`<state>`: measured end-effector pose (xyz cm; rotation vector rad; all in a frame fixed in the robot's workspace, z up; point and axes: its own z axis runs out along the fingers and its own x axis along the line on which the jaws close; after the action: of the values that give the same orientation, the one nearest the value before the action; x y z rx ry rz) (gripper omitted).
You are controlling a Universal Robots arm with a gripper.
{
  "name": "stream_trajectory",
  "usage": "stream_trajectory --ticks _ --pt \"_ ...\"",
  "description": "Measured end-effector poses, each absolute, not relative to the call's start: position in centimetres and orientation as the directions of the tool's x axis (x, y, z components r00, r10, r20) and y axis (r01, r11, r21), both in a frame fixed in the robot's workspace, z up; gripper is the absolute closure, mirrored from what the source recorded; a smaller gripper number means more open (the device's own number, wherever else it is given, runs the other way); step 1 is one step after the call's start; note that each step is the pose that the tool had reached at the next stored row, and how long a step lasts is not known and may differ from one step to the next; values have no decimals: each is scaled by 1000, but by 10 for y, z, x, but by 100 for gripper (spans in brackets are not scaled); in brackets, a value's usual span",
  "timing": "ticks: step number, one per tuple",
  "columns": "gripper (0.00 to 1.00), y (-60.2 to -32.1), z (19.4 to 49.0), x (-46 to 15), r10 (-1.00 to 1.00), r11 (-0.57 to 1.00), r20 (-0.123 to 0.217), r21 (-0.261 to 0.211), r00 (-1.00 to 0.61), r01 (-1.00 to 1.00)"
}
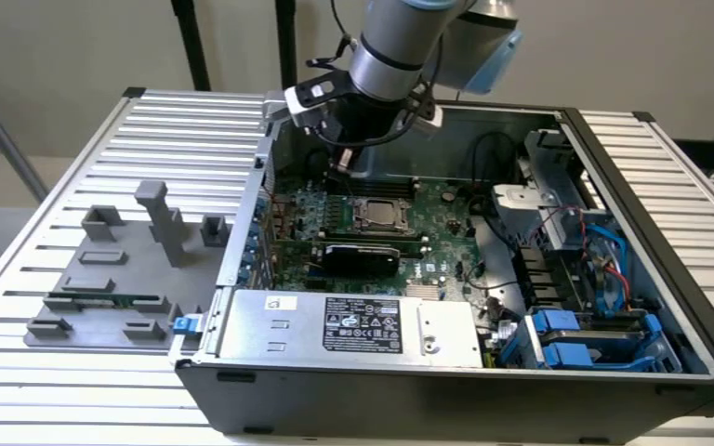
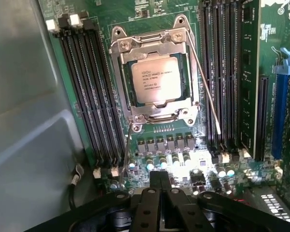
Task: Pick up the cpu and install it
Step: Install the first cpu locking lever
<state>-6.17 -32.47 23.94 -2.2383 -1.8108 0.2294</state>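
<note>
The cpu [image 1: 379,213] is sitting in the socket frame [image 2: 123,63] mid-frame in the exterior view. The fingers [image 2: 155,181] are hovering up-left of it, pressed together, holding nothing.

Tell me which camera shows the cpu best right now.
The wrist view: the cpu faces the camera, its silvery top plate unobstructed inside the socket frame. The exterior view shows the cpu small and slanted on the motherboard.
</note>
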Motion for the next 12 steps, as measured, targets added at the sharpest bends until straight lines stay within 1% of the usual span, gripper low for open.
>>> stream_trajectory --ticks 12 --pt "89 -325 240 -62 926 -346 44 -295 374 891"
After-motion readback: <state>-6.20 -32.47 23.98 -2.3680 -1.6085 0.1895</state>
